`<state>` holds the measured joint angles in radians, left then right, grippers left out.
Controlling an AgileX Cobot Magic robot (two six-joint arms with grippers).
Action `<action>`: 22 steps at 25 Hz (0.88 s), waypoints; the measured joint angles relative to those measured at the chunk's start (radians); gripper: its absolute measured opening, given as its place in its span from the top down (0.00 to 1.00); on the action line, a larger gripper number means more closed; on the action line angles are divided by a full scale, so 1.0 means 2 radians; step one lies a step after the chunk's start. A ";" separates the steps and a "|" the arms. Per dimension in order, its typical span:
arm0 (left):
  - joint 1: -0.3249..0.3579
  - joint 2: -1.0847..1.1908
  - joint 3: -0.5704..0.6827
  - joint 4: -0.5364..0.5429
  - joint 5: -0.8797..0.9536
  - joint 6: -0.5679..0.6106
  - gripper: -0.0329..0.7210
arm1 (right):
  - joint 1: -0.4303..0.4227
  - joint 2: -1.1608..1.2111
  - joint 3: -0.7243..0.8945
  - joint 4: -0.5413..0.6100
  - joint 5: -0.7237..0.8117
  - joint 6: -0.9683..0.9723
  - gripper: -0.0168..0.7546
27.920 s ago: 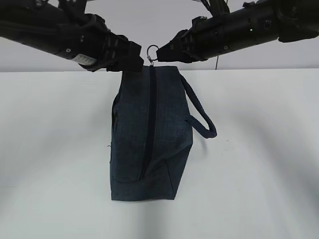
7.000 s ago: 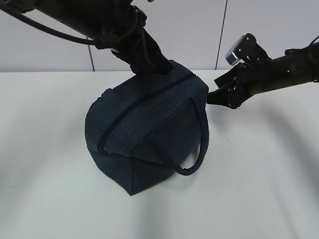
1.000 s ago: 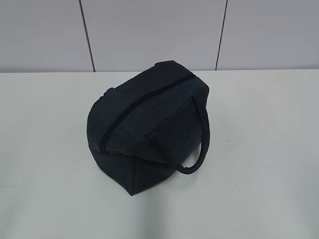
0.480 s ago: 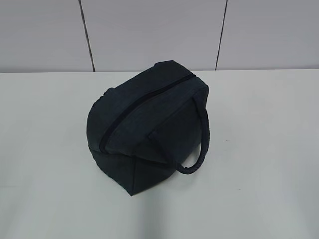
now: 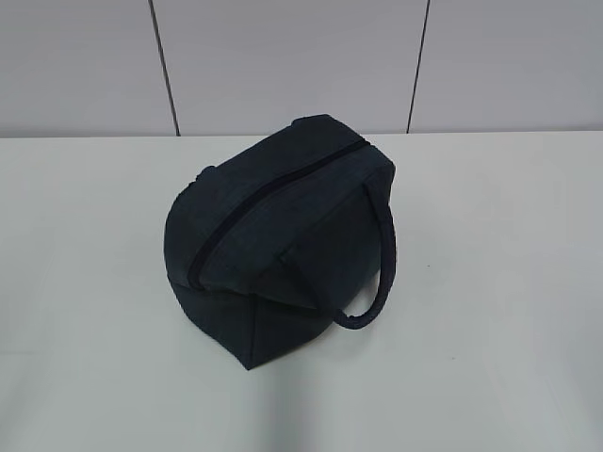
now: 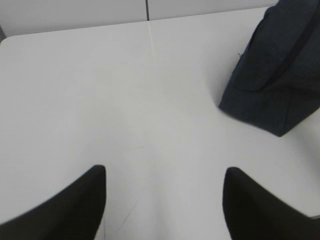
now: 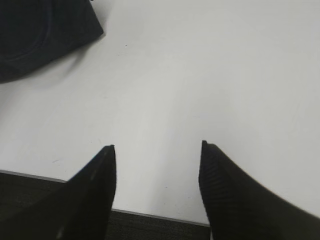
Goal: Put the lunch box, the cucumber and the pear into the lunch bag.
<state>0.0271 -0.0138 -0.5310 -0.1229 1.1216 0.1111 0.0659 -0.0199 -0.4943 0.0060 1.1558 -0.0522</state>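
Left gripper (image 6: 164, 200), in the left wrist view: jaws spread wide, nothing between them, only bare white table (image 6: 100, 100) below. Well apart from the lunch bag (image 6: 272, 80), whose navy corner shows at the upper right with a stretch of its zipper (image 6: 300, 42). Probably parked back here to leave the work area free, not to reach for anything.

Right gripper (image 7: 157, 190), in the right wrist view: likewise apart and empty, hovering near the table's front edge. A dark corner of the bag at the top left, far from the fingertips. Again reads as a retreat pose, with no object lined up for a grasp.

Exterior view: neither arm visible. Bag sitting alone near the middle of the table, resting on one lower edge and tilted, zipper running diagonally across its top face and closed along the whole length that shows, one strap handle (image 5: 377, 273) hanging down the near right side. Silver ring pull not discernible. No lunch box, cucumber or pear anywhere on the table; cannot tell through the fabric whether they lie inside. Judging by the closed zipper and withdrawn grippers, packing looks finished.
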 joint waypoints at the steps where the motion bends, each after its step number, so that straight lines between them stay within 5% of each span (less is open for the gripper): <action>1: 0.007 0.000 0.000 0.000 0.000 0.000 0.38 | -0.006 0.000 0.000 0.000 0.000 0.000 0.43; 22: 0.013 0.000 0.000 0.000 -0.001 0.000 0.53 | -0.011 0.000 0.000 -0.003 -0.001 0.000 0.43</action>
<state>0.0526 -0.0138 -0.5310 -0.1229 1.1204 0.1111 0.0432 -0.0199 -0.4943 0.0000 1.1535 -0.0518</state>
